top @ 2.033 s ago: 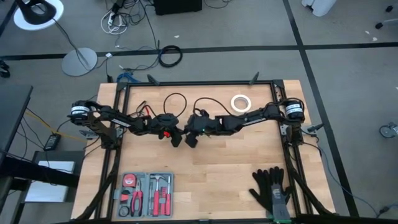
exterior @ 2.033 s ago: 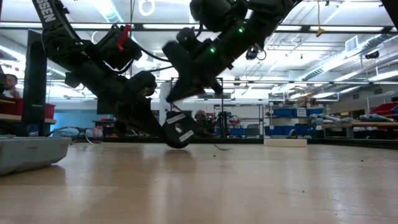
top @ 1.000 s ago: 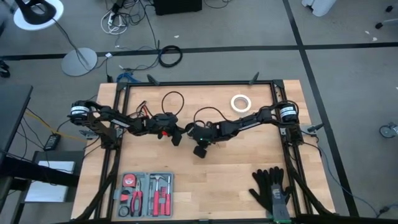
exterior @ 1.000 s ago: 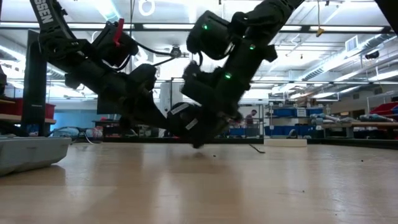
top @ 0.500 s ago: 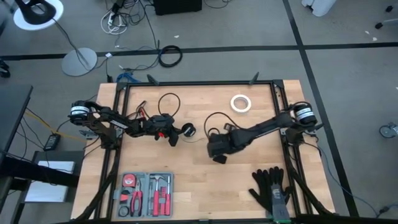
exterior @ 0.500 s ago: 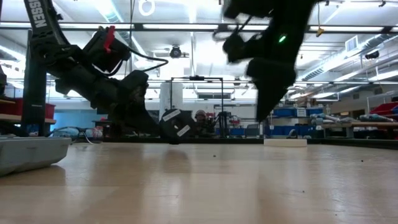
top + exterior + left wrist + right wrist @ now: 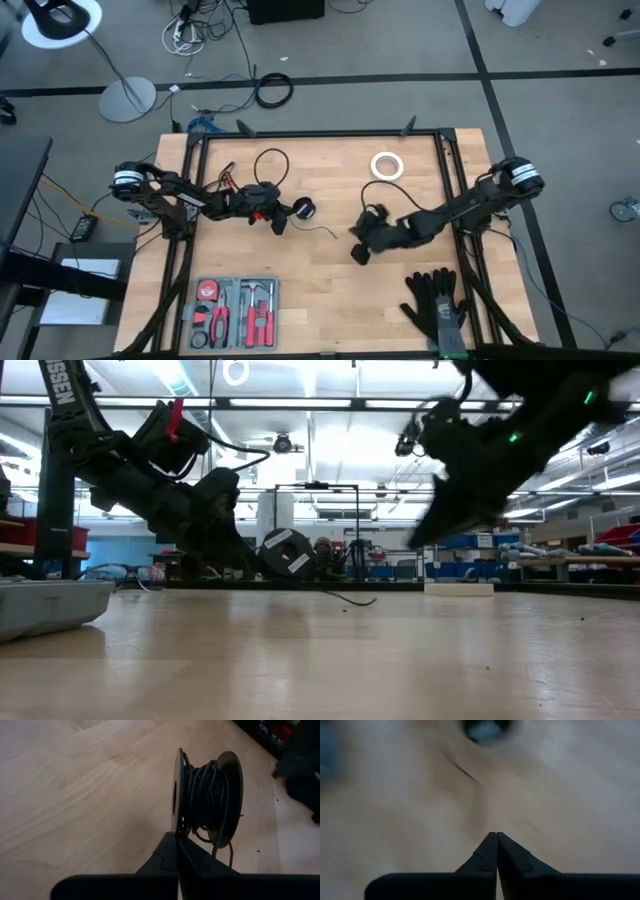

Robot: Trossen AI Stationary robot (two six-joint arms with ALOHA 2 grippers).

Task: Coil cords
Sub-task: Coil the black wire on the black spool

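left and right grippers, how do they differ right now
The left gripper has its fingers shut on the rim of the cord spool; the right gripper is shut on nothing. In the high view the left gripper sits left of the table's centre beside the spool, the right gripper farther right, nearer the black gloves. Both point toward the middle, fingers closed.

You can read little here. In the low view, white capital letters run down the dark left arm (image 7: 75,400) at the top corner; only "SSEN" shows, the start being cut off by the edge. The label on the spool (image 7: 287,555) is too small to read.
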